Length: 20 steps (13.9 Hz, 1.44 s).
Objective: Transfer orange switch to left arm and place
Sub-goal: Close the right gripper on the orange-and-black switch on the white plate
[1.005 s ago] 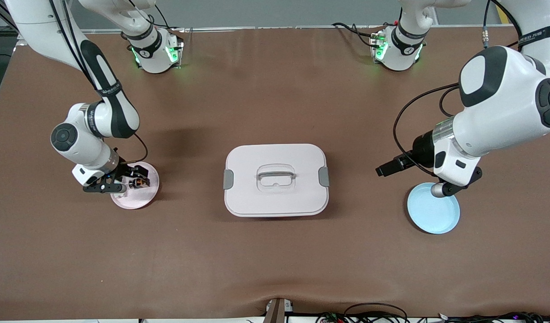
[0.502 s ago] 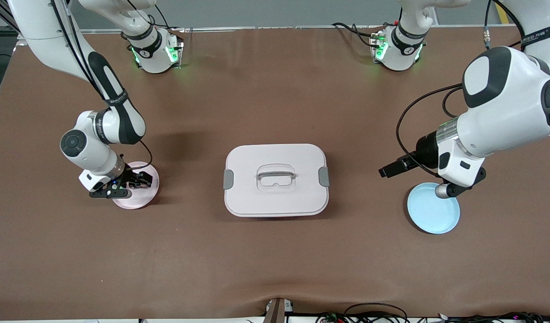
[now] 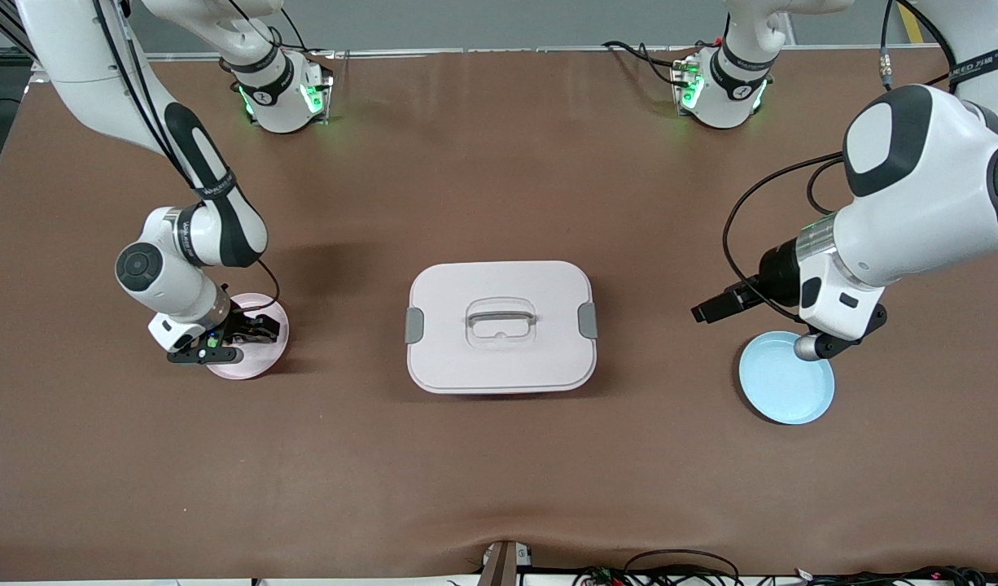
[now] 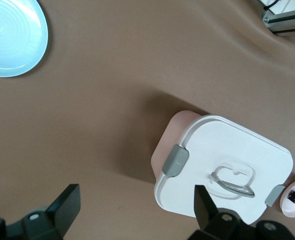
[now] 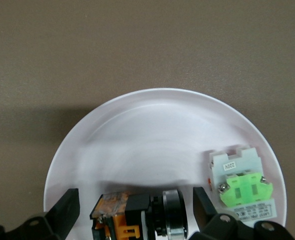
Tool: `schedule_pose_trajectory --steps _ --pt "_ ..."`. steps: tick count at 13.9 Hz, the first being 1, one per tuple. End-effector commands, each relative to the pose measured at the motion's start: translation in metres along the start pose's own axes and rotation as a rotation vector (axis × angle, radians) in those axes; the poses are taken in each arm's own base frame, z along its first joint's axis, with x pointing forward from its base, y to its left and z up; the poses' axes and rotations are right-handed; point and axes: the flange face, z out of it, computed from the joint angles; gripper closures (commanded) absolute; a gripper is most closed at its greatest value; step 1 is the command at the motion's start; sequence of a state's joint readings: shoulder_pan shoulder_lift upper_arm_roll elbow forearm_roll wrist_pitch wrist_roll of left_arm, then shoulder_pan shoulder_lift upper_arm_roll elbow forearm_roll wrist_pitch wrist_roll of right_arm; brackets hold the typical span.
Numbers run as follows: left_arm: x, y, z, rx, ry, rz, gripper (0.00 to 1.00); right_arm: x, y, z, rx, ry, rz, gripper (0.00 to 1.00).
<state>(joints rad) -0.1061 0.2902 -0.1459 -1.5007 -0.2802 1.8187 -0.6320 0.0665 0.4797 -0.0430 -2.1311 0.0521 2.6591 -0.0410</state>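
The orange switch lies on its side on the pink plate, black with an orange body and a metal ring. My right gripper is open and low over the plate, one finger on each side of the switch, apart from it. In the front view the right gripper hides the switch. The white box stands at the table's middle. My left gripper is open and empty, up over bare table between the box and the blue plate.
A pale switch with a green centre lies on the same pink plate beside the orange one. The box and the blue plate also show in the left wrist view. Both arm bases stand at the table's back edge.
My right gripper has come down over the pink plate and now covers the orange switch in the front view. The left arm has shifted slightly toward its own end of the table.
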Motion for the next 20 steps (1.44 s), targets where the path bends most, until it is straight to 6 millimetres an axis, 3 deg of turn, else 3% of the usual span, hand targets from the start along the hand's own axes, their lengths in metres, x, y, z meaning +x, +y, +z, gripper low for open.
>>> schedule_pose_trajectory --steps 1,5,6,8,15,20 --pt "-0.001 -0.001 -0.003 0.028 0.008 0.015 0.0 0.001 0.0 0.003 0.001 -0.004 0.005 0.0" --pt "0.0 0.001 0.002 0.029 0.009 0.019 0.0 -0.003 0.001 0.008 0.001 -0.017 -0.013 0.0" --pt "0.0 0.001 0.001 0.026 0.009 0.019 0.0 -0.005 0.004 0.01 0.001 -0.023 -0.045 0.13" --pt "0.0 0.001 0.004 0.031 0.007 0.018 0.0 -0.006 0.015 0.011 0.002 -0.028 -0.081 1.0" --pt "-0.002 0.002 0.014 0.042 -0.009 0.018 0.0 0.0 0.019 0.008 0.006 -0.029 -0.065 1.0" --pt "-0.002 0.0 0.014 0.047 -0.015 0.015 0.0 0.018 0.013 -0.016 0.081 -0.106 0.012 1.0"
